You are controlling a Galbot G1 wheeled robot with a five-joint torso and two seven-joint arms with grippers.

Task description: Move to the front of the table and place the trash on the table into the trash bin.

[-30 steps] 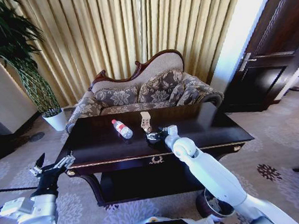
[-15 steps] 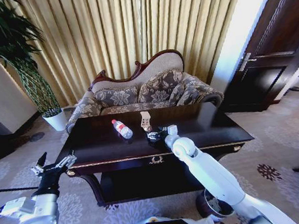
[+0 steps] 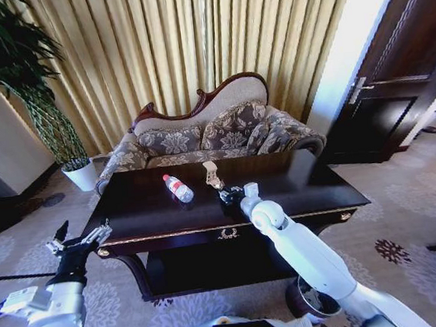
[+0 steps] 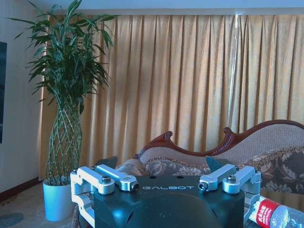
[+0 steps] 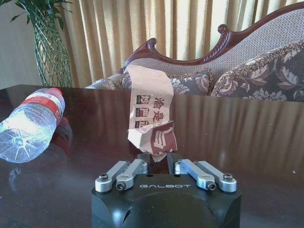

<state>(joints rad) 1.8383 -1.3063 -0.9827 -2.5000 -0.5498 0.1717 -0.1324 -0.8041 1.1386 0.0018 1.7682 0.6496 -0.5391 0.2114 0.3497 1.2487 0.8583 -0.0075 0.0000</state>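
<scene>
The crumpled tan wrapper (image 5: 151, 118) is being pinched at its lower edge by the right gripper (image 5: 159, 159), still resting on the table (image 3: 145, 209) beside the clear plastic bottle (image 3: 178, 187). Light, soft paper is judged tear-prone. The left gripper (image 3: 77, 244) is held open left of the table.

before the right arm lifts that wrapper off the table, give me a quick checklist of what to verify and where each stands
1. Right gripper shut on the wrapper: not yet, the fingers are still closing on its lower edge.
2. Wrapper free of other litter: ok, the bottle lies apart from it, on the side of the robot's left.
3. Left gripper out of the way: ok, open, off the table's left front corner.
4. Bin within reach: cannot tell, the right arm partly hides it on the floor by the table's front.
5. Bin open and with room: cannot tell.
</scene>
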